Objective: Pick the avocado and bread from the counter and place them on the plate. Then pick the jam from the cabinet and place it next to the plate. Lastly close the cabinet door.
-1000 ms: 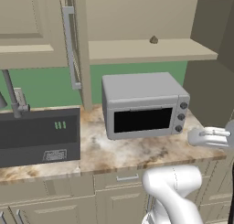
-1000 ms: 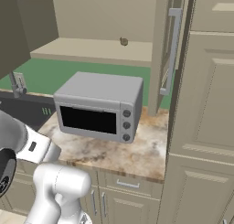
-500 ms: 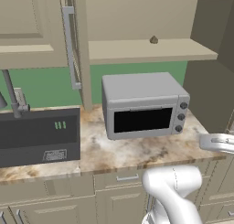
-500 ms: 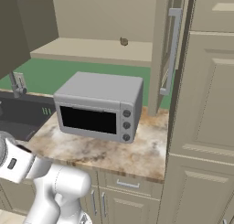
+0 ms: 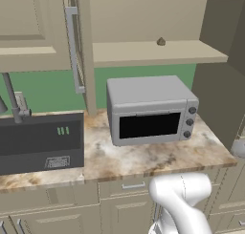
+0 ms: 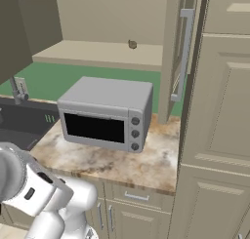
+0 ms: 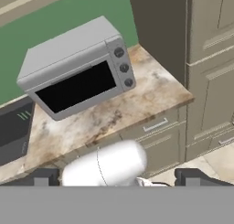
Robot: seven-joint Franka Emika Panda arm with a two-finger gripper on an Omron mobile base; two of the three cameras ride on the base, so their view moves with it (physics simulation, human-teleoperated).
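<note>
I count one jam (image 5: 161, 41), one microwave (image 5: 150, 110) and one sink (image 5: 40, 141). My gripper (image 7: 117, 178) is spread wide, holding and touching nothing, looking down on the microwave. The jam, tiny, dull brown with a narrower top, stands on the cabinet (image 5: 158, 52) shelf above the microwave.

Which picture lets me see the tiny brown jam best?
Either base view: the tiny brown jam sits unobstructed on the beige cabinet shelf. The right base view shows it just as clearly, at about the same size as the left one.
</note>
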